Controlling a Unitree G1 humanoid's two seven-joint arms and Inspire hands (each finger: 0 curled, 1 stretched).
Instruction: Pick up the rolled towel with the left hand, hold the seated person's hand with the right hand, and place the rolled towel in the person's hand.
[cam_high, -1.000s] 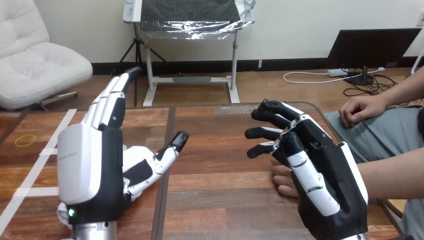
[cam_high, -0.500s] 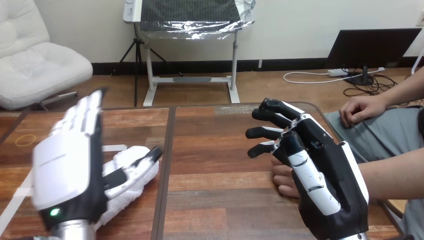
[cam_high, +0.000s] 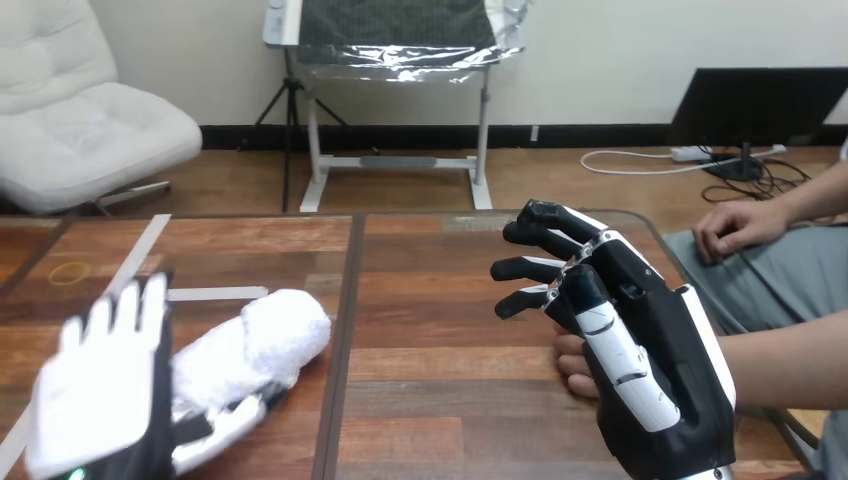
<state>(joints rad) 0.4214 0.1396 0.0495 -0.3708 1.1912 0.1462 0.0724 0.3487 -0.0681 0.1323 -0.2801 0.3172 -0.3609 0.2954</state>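
While the left hand (cam_high: 95, 400) sits low at the near left corner of the wooden table (cam_high: 430, 290), its white back faces the camera and its fingers (cam_high: 128, 312) stand straight, pointing away across the table. They are almost fully open and hold nothing. Its thumb (cam_high: 215, 435) reaches out to the right along the tabletop, at the near end of the rolled towel (cam_high: 265, 335). The towel lies on the table just right of this hand, slanting from the thumb up toward the dark seam that runs down the table's middle. Its near end is right against the hand's palm side, but the hand does not grip it. A strip of pale tape (cam_high: 215, 293) lies on the wood just beyond the towel.

On the right side, the right hand (cam_high: 650, 340) is raised over the table, its back turned up and to the right and its forearm coming in from the bottom edge. The person's hand (cam_high: 572, 368) rests on the table directly beneath it, showing just past its left edge. Whether the right hand is clasping the person's hand or merely hovering over it cannot be told. The person's other hand (cam_high: 735, 225) rests well apart, beyond the table's right edge.
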